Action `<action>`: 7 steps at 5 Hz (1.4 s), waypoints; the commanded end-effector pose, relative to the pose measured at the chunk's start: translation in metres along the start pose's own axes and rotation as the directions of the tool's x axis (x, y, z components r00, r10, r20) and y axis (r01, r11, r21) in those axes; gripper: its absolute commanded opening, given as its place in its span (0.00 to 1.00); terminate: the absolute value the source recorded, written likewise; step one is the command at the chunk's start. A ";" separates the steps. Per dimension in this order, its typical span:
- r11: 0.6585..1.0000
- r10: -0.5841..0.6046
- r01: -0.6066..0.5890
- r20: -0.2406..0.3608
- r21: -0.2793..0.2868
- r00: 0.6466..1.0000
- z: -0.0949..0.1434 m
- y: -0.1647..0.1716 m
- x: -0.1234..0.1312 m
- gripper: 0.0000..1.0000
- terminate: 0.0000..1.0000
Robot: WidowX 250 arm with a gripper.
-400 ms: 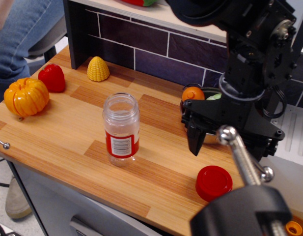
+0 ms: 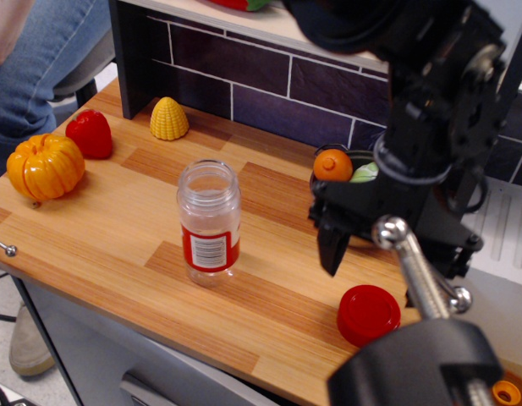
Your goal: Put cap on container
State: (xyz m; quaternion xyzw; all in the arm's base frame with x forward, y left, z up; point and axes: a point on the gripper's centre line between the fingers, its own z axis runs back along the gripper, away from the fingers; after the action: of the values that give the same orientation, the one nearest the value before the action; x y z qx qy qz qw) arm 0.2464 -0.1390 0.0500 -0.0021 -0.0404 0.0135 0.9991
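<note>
The container (image 2: 209,222) is a clear jar with a red-and-white barcode label. It stands upright and open-mouthed in the middle of the wooden table (image 2: 117,228). The red cap (image 2: 368,315) lies flat near the table's front right edge, apart from the jar. My black gripper (image 2: 369,275) hangs just above and behind the cap, fingers pointing down. Its left finger (image 2: 332,249) shows clearly; the right one is hidden behind a metal clamp handle. The jaws stand apart and hold nothing.
A steel pot (image 2: 359,162) with an orange toy (image 2: 332,164) sits behind the gripper. An orange pumpkin (image 2: 46,166), a red pepper (image 2: 90,133) and a yellow corn (image 2: 169,117) lie at the left. A black clamp (image 2: 421,355) fills the front right. A seated person (image 2: 32,59) is at the far left.
The arm has shifted slightly left and tilted; the left finger sits a little lower, nearer the cap. The jar and cap have not moved.
</note>
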 end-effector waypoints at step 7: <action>0.998 0.054 -0.056 0.073 0.037 0.996 0.016 0.001 0.028 0.00 0.00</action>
State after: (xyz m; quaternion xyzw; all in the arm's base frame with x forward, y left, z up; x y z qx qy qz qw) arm 0.2658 -0.1320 0.0605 0.0288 -0.0454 0.0336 0.9980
